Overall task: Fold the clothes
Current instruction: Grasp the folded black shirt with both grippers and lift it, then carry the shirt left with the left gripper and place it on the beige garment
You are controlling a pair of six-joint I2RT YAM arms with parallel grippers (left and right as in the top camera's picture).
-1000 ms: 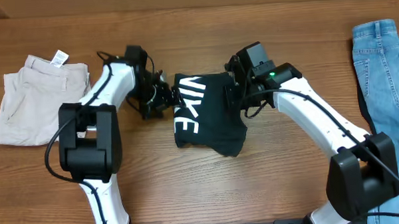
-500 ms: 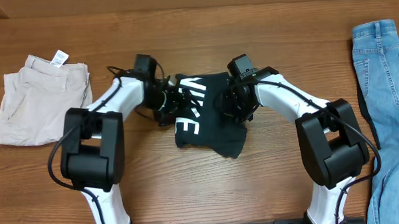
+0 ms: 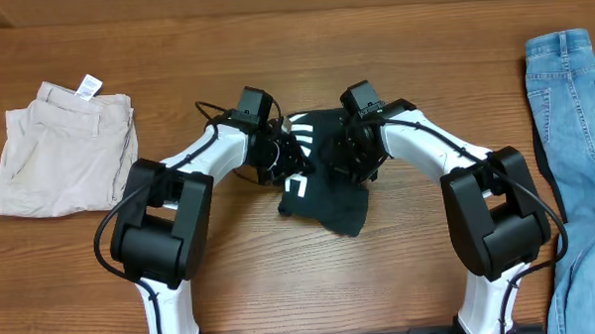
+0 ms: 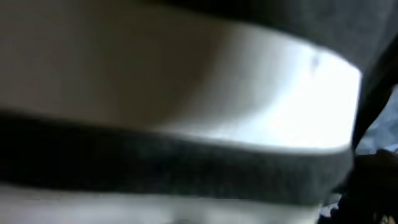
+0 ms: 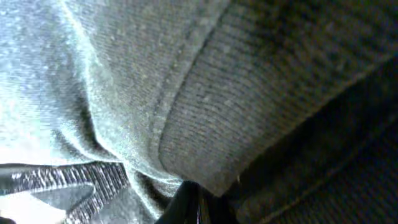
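T-shirt (image 3: 330,201) fills both wrist views, lettering (image 3: 296,185) mostly hidden.

Only scraps of white lettering (image 3: 296,185) showed on the dark T-shirt (image 3: 336,207) (one block letter resembling an E); no word was legible. Far left of the T-shirt, the tag (image 3: 88,86) on the shorts (image 3: 59,155) was unreadable.

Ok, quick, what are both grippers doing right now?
Left gripper: at the left edge of the T-shirt, jaws hidden; cannot tell.
Right gripper: closed, apparently pressing on the T-shirt fabric.
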